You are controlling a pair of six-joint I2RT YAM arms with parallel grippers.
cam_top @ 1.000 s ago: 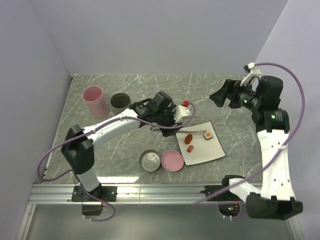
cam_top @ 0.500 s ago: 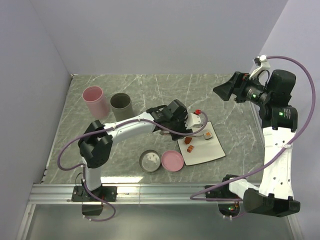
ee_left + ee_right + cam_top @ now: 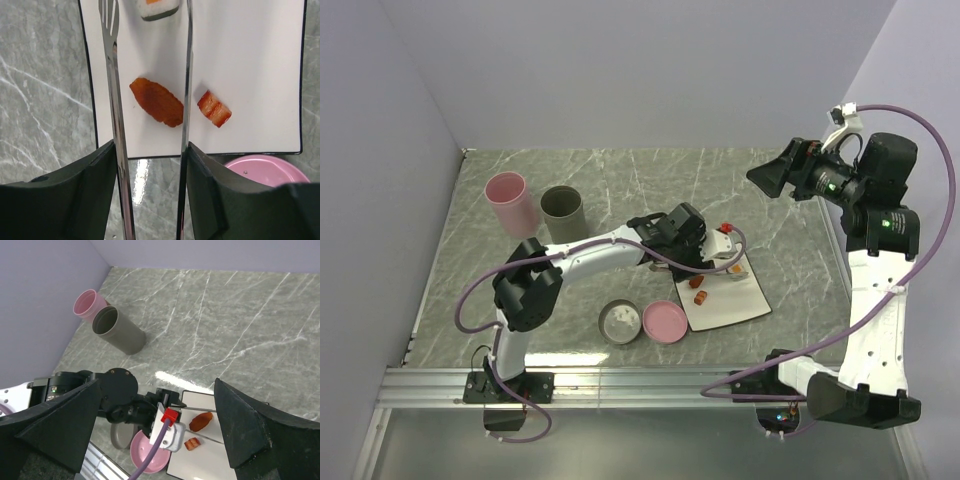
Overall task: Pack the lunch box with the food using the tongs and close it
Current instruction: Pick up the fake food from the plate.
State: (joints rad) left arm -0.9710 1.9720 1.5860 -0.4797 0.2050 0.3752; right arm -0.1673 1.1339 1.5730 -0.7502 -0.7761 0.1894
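We are working over the marble table (image 3: pixel 620 180). Our right arm is standing raised at the far right, its right gripper (image 3: pixel 157 390) spread wide and holding nothing. The white plate (image 3: pixel 745 300) is lying right of centre, and the open lunch box (image 3: pixel 619 322) is sitting with its pink lid (image 3: pixel 663 322) just near-left of it.

Our left gripper (image 3: pixel 151 155) is hovering over the plate's left edge, pinching the tongs (image 3: pixel 114 100) by both arms, squeezed only partway. The reddish-brown oval (image 3: pixel 157 101) is lying between those arms, well back from the tips. We judge a clean pick needs us drawing back left until the tips bracket it, lowering, then squeezing gently.

The tongs' long axis is running left to right, with the tips pointing right toward the white square (image 3: pixel 157 7). The joined end is hiding behind the fingers. The oval is lying slantwise across the gap, and the orange-brown lump (image 3: pixel 214 108) is sitting just outside the near arm.
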